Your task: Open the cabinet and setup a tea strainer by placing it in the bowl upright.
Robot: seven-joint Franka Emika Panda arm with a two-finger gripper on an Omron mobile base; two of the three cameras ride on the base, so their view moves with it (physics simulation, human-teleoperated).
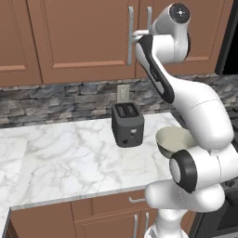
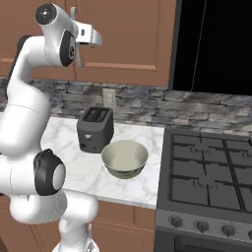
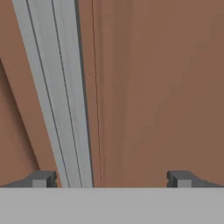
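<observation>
No legible text, label, brand, number or sign on any surface — checked all three views.

Cabinet door panels: plain wood, unmarked. Silver bar handle, just inside left fingertip: bare metal, no marking. Toaster: small pale spots on front face — too small to read. Bowl: smooth, unmarked. Stove knobs: no readable markings.

A white marble countertop is running beneath a grey stone backsplash. A dark toaster is standing on it, a gas stove is sitting alongside, and base cabinets are showing below.
</observation>
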